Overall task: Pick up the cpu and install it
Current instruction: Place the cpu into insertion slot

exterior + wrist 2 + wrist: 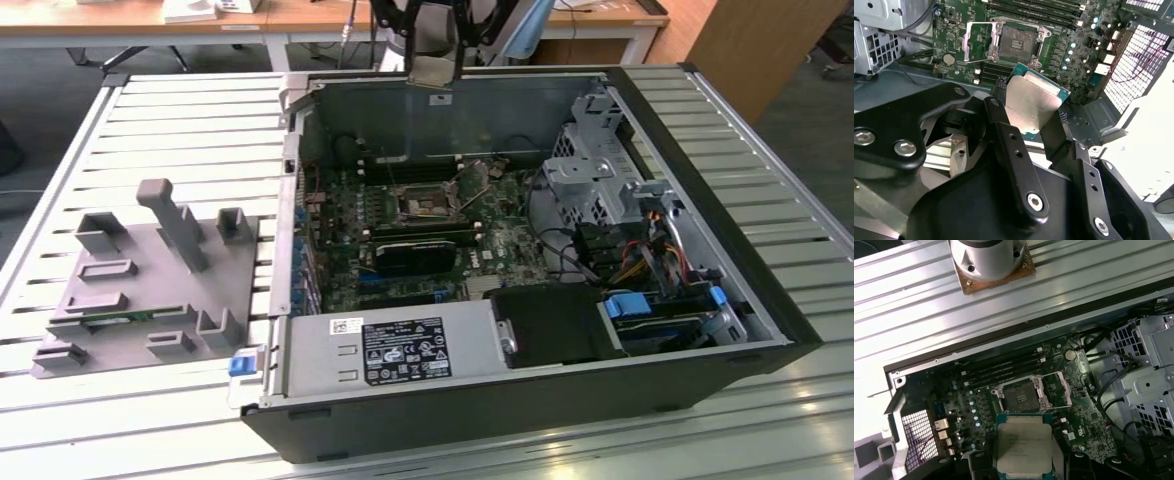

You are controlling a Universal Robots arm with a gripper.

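The cpu (pixel 435 73) is a flat square chip with a silver-grey top and a green edge, held in the air above the far wall of the open computer case (pixel 747 250). My gripper (pixel 434 45) is shut on it, with black fingers (pixel 1000 125) pressing on two opposite edges of the cpu (pixel 1031 102). In the first wrist view, the cpu (pixel 1023 445) hangs a short way off the open socket (pixel 1020 396), between the ends of my gripper (pixel 1024 469). The socket (pixel 1016 42) (pixel 430 205) has nothing in it, and its metal load plate (pixel 1059 389) is swung open beside it.
A grey holding fixture (pixel 147 270) with upright posts lies on the slatted table at the exterior view's left. Inside the case are a power supply (pixel 387 350), a metal drive cage (pixel 594 150), bundled cables (pixel 641 250), memory slots (pixel 999 367) and a black card (pixel 420 255).
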